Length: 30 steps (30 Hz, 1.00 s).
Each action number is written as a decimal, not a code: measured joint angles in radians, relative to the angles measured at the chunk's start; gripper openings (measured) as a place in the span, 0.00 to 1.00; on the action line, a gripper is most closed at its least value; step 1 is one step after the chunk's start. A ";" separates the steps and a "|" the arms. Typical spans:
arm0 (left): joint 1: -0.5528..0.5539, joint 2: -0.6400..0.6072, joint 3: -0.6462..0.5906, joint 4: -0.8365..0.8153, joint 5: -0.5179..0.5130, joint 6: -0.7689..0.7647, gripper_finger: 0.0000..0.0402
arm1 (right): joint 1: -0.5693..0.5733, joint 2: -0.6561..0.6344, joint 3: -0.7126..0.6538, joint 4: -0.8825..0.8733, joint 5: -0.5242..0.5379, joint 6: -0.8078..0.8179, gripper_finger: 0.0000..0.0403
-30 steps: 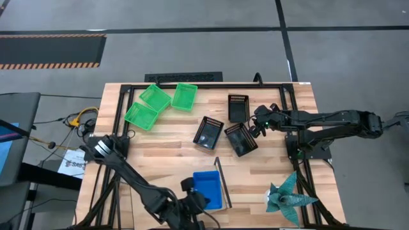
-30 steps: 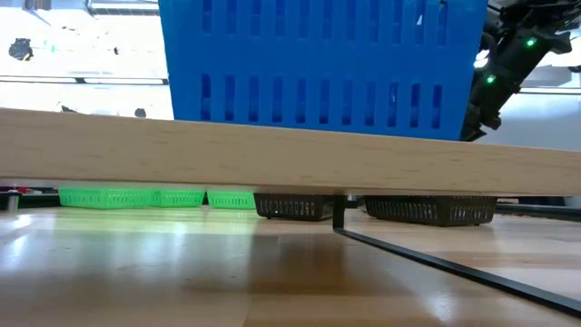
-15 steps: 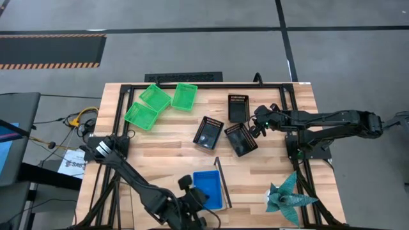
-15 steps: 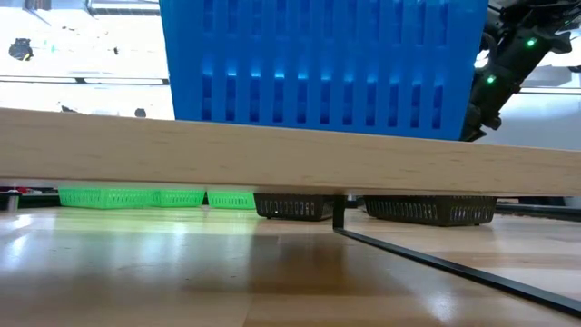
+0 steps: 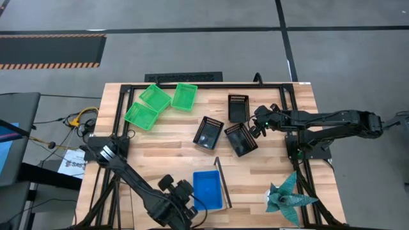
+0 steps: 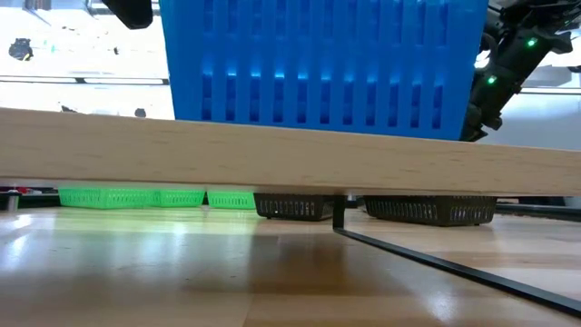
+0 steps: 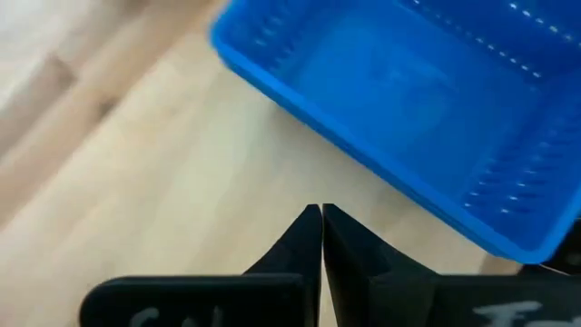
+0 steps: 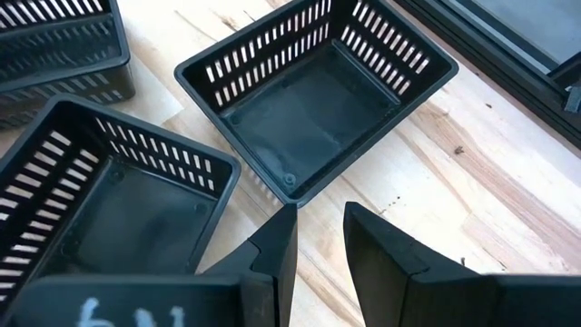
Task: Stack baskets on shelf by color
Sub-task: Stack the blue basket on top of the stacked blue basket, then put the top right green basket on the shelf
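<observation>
Though perhaps stacked, blue basket (image 5: 208,190) apparently empty on shelf (image 6: 290,153); left tool (image 7: 321,214) shut, empty-handed beside it.

One basket (image 5: 208,189) sat on the shelf (image 5: 219,191) near the table's (image 5: 166,150) front edge; six other baskets (image 5: 208,133) lay behind it.

blue baskets (image 5: 208,189): nested upright on the shelf (image 6: 272,150), beside its thin black upright (image 5: 221,179).
green baskets (image 5: 160,105): three, open side up, clustered touching at the table's far left.
black baskets (image 5: 227,126): three, loosely grouped mid-table, each angled differently; slotted sides visible.
shelf: light-wood plank at the near edge.
</observation>
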 joint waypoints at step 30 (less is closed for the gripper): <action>0.070 0.006 0.267 -0.257 -0.390 0.414 0.09 | 0.002 0.000 0.000 -0.005 0.000 -0.002 0.29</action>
